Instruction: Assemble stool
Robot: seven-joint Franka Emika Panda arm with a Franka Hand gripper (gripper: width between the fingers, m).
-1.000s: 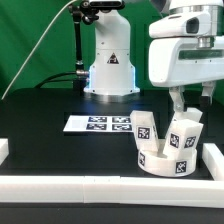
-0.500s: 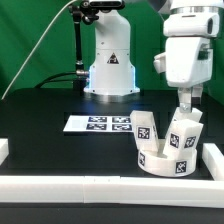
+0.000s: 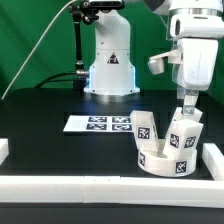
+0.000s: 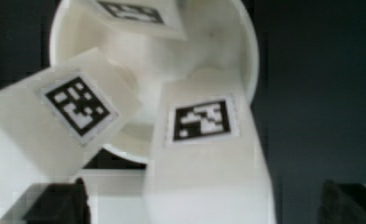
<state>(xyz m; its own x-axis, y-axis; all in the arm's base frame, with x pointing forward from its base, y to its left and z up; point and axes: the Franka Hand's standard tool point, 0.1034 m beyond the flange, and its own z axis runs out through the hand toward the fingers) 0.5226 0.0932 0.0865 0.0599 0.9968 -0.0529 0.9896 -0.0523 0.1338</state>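
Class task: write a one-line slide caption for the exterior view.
Robot tool hovers over a white plastic tagged leg standing in the round ribbed seat.

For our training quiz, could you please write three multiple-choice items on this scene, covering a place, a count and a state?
1. The marker board lies where from the stool parts, in the exterior view?
A left
B right
C on top

2. How many white blocky plastic legs stand on the round seat?
A one
B three
C five

3. The robot's pincer is
A over the legs
B on the board
C behind the base

A: the marker board lies left.
B: three white blocky plastic legs stand on the white round ribbed plastic seat.
A: the pincer hangs above them.
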